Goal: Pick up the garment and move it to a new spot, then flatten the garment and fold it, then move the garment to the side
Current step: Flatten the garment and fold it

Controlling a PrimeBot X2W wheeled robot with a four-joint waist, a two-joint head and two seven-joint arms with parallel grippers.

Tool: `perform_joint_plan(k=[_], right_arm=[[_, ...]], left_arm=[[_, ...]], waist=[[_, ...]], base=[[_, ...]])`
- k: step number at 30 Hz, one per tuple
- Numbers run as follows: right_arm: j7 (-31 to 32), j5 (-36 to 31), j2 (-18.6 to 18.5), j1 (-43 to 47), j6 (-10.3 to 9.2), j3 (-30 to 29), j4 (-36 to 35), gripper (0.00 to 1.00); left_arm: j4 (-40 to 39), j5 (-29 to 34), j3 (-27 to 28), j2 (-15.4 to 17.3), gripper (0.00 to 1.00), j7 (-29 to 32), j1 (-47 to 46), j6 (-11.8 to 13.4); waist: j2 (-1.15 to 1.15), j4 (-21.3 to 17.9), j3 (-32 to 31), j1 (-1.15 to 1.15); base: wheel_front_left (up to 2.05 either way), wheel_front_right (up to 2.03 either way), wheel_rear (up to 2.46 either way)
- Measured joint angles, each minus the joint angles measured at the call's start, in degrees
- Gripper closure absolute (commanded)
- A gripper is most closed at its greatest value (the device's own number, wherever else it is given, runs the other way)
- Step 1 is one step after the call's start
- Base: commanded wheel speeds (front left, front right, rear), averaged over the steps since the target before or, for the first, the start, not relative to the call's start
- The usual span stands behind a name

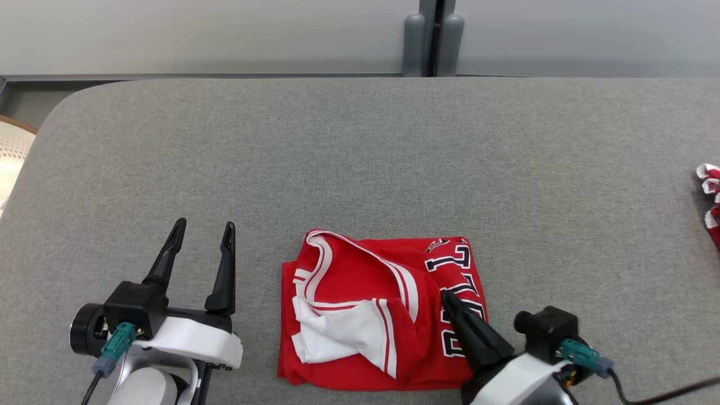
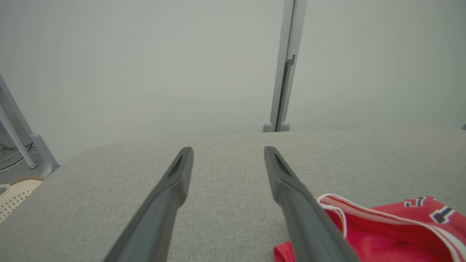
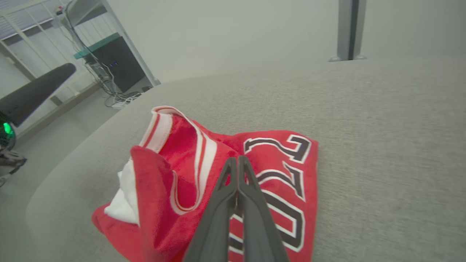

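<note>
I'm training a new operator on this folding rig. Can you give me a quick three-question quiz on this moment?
1. True or false: the left gripper stands open beside the red jersey, not touching it.
2. Which gripper reaches over the jersey? A) the left B) the right gripper C) both
3. Fill in: the right gripper's fingers are ____.
Key: 1 true; 2 B; 3 shut.
</note>
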Motion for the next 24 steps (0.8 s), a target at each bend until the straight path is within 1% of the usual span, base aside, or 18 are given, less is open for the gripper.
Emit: perform_joint_plan(k=[5, 8, 10, 11, 13, 17, 20, 22, 24], right_arm=[[-0.8, 2.7, 0.9, -5.3, -0.01, 8.0, 6.3, 1.0], [-0.9, 4.2, 1.5, -7.6, 0.0, 13.6, 8.6, 1.0], [-0.9, 5.7, 1.6, -9.0, 0.0, 16.2, 9.7, 1.0], [-0.9, 7.0, 1.6, -10.4, 0.0, 18.8, 10.9, 1.0], [-0.7, 8.2, 1.7, -11.9, 0.0, 21.3, 12.0, 1.0], [-0.8, 10.9, 1.8, -14.6, 0.0, 25.1, 13.9, 1.0], [-3.2, 12.2, 1.9, -16.8, 0.0, 27.3, 13.4, 1.0], [-5.7, 12.7, 2.0, -18.0, 0.0, 27.3, 12.0, 1.0], [-8.2, 12.6, 1.9, -18.8, 0.0, 25.8, 10.3, 1.0]], left_arm=[[0.5, 0.0, -0.1, -0.5, 0.0, -0.5, -0.8, -0.1], [0.8, -0.1, 0.1, -0.5, 0.0, -0.7, -1.0, -0.3], [1.0, -0.2, 0.2, -0.7, 0.0, -0.9, -1.5, -0.4], [1.1, -0.2, 0.4, -0.8, 0.0, -1.0, -1.8, -0.4], [1.3, -0.2, 0.4, -1.0, 0.0, -1.0, -1.9, -0.5], [1.5, -0.2, 0.5, -1.7, 0.0, -1.2, -2.1, -0.6], [1.8, -0.2, 0.6, -2.0, 0.0, -1.5, -2.4, -0.8], [2.0, -0.2, 0.8, -2.0, 0.0, -1.5, -2.5, -0.8], [2.1, -0.2, 1.1, -2.0, 0.0, -1.5, -2.4, -0.8]], waist=[[0.0, 1.7, 1.3, 0.0], [0.0, 2.5, 2.0, 0.0], [0.0, 3.1, 2.3, 0.0], [0.0, 3.4, 2.6, 0.0], [0.0, 3.6, 3.0, 0.0], [0.0, 4.1, 3.5, 0.0], [0.0, 4.3, 3.7, 0.0], [0.0, 4.2, 3.7, 0.0], [0.0, 3.9, 3.5, 0.0]], base=[[0.0, 0.0, 0.0], [0.0, 0.0, 0.0], [0.0, 0.0, 0.0], [0.0, 0.0, 0.0], [0.0, 0.0, 0.0], [0.0, 0.0, 0.0], [0.0, 0.0, 0.0], [0.0, 0.0, 0.0], [0.0, 0.0, 0.0]])
